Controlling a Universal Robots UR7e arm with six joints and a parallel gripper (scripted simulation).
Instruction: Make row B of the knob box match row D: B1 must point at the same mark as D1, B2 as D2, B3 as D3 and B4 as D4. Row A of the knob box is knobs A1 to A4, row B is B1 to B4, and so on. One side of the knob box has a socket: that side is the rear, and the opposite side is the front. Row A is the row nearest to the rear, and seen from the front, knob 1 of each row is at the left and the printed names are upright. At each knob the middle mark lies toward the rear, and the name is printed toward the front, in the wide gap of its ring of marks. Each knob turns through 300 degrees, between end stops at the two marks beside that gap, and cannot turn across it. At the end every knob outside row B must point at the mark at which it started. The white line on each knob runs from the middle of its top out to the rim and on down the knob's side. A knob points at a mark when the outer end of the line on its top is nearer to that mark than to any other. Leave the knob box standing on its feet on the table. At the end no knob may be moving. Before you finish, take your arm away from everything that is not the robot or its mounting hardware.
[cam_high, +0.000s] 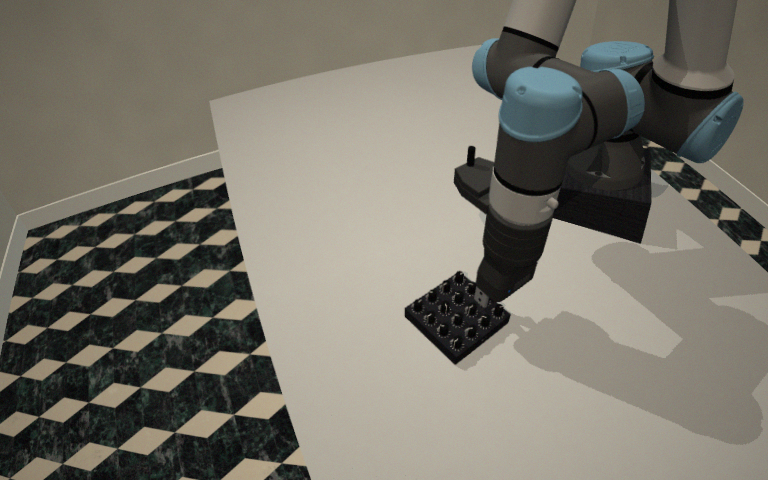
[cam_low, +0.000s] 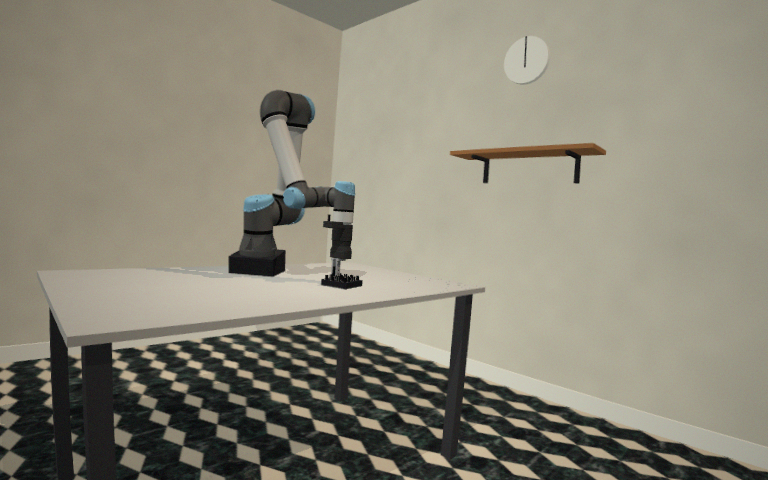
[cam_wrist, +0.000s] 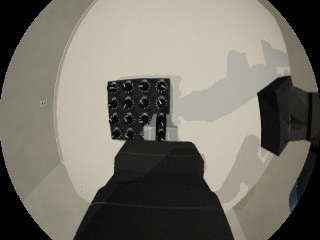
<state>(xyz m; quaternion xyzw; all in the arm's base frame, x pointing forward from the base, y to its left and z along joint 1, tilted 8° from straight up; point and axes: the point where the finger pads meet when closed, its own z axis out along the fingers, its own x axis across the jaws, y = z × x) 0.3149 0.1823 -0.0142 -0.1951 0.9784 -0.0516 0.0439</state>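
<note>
The black knob box lies flat on the table, with four rows of four black knobs facing up. My gripper points down at the box's upper-right edge in the top view. Its fingers stand close on both sides of a knob in the outer column, third from the top in the wrist view, and appear shut on it. Fingers and gripper body partly hide that knob and its neighbours. Short white lines show on several other knobs. The printed names and the socket cannot be made out.
The light table carries the box and the arm's black base. The neighbouring knobs stand close around the fingers. The arm's shadow falls across the table on the right in the top view. A wall shelf is far off.
</note>
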